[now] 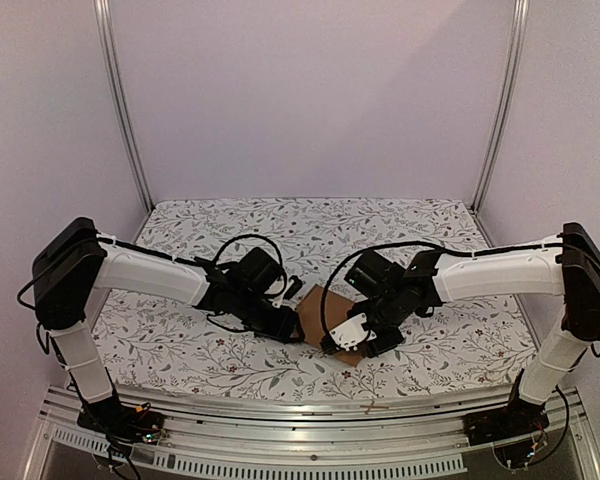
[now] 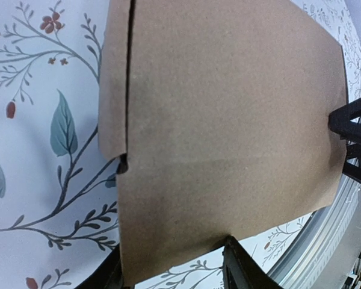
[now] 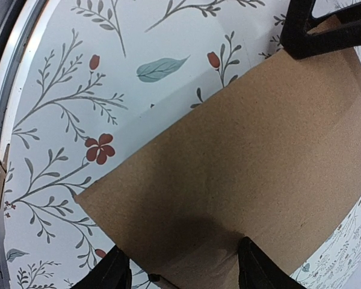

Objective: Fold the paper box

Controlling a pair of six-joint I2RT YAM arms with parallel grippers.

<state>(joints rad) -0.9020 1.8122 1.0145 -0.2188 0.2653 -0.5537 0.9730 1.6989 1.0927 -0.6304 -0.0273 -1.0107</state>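
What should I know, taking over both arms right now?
Left gripper: open, fingers astride one edge of the box, no grip visible.
Right gripper: part shut, holding the box at the opposite edge.
Box: held up off the table, tilted, mid-way between the arms.
Done: both arms are in position at the box; no flap or wall is raised.
Left: all the folding.

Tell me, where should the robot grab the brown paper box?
By a thin outer edge, coming in low from the side. The paper box is flat, though held up off the table, so only its edges can slip between two fingers.
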